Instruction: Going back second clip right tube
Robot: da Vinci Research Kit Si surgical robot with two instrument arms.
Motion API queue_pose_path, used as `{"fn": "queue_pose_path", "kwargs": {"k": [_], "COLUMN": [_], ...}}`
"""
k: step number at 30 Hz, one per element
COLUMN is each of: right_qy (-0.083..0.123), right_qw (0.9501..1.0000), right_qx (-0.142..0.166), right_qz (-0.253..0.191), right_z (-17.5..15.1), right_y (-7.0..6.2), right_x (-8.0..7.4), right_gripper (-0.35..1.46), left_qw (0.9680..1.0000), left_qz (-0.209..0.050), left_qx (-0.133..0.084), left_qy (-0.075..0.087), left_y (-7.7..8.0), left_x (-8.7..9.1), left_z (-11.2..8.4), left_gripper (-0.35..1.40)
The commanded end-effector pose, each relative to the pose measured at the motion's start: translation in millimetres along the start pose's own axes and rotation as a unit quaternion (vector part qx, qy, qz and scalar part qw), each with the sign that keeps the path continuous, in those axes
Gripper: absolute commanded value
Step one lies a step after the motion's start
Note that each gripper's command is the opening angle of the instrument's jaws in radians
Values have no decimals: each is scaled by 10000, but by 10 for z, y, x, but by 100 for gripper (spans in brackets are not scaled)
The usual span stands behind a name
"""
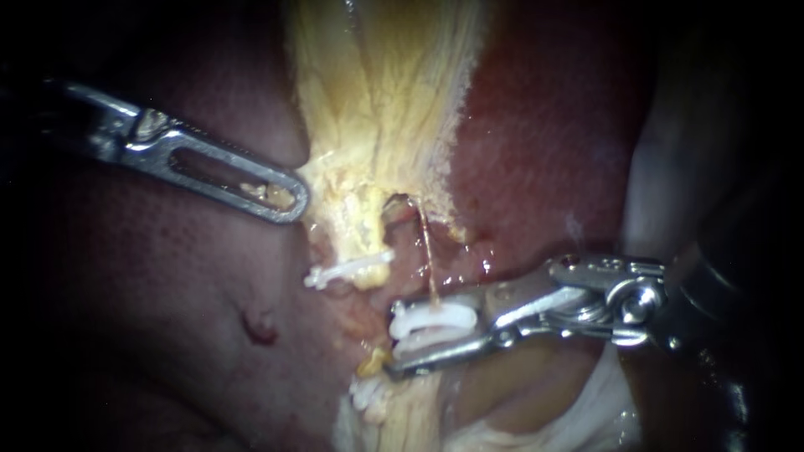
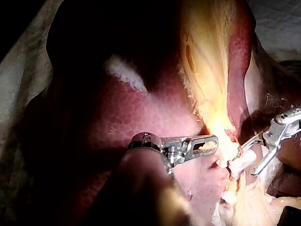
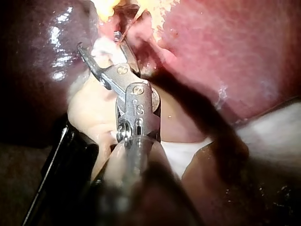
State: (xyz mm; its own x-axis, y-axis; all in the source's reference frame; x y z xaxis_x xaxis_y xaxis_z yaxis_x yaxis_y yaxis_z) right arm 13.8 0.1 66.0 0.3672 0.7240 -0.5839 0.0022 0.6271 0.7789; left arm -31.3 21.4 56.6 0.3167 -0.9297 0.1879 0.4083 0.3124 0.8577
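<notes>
A thin reddish tube (image 1: 425, 247) runs down from the yellow gallbladder tissue (image 1: 385, 100) into a white clip (image 1: 435, 322). My right instrument (image 1: 395, 336) comes in from the right, its jaws open on either side of that clip. The right wrist view shows the same gap at my right instrument (image 3: 99, 40), with the white clip (image 3: 104, 47) in it. My left instrument (image 1: 285, 197) enters from the left, its slotted jaws shut on the edge of the yellow tissue. A second white clip (image 1: 347, 269) lies across a tube to the left.
Dark red liver (image 1: 544, 151) surrounds the yellow tissue on both sides. Another white clip (image 1: 367, 393) sits lower, by pale fatty tissue (image 1: 410, 418). In the left wrist view, my left instrument (image 2: 209, 143) holds the tissue and my right instrument (image 2: 247, 161) stands beside it.
</notes>
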Motion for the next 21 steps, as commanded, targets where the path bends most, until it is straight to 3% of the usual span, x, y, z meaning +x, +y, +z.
{"fn": "queue_pose_path", "kwargs": {"k": [1,5,9,14,21], "right_qy": [15,49,-6,-19,1], "right_qw": [10000,9993,9989,9964,9881], "right_qx": [-51,-191,-51,-19,-86], "right_qz": [-58,-307,-465,-851,-1538], "right_z": [-1,-8,-15,-27,-59], "right_y": [2,11,17,14,7], "right_x": [-2,-8,-12,-14,-6], "right_gripper": [50,50,50,50,50], "left_qw": [10000,10000,10000,10000,10000], "left_qz": [0,0,1,1,2], "left_qx": [1,1,1,2,2], "left_qy": [0,0,0,1,2], "left_y": [0,0,0,0,0], "left_x": [0,0,0,0,1], "left_z": [0,0,0,-1,-1], "left_gripper": [-35,-35,-35,-35,-35]}}
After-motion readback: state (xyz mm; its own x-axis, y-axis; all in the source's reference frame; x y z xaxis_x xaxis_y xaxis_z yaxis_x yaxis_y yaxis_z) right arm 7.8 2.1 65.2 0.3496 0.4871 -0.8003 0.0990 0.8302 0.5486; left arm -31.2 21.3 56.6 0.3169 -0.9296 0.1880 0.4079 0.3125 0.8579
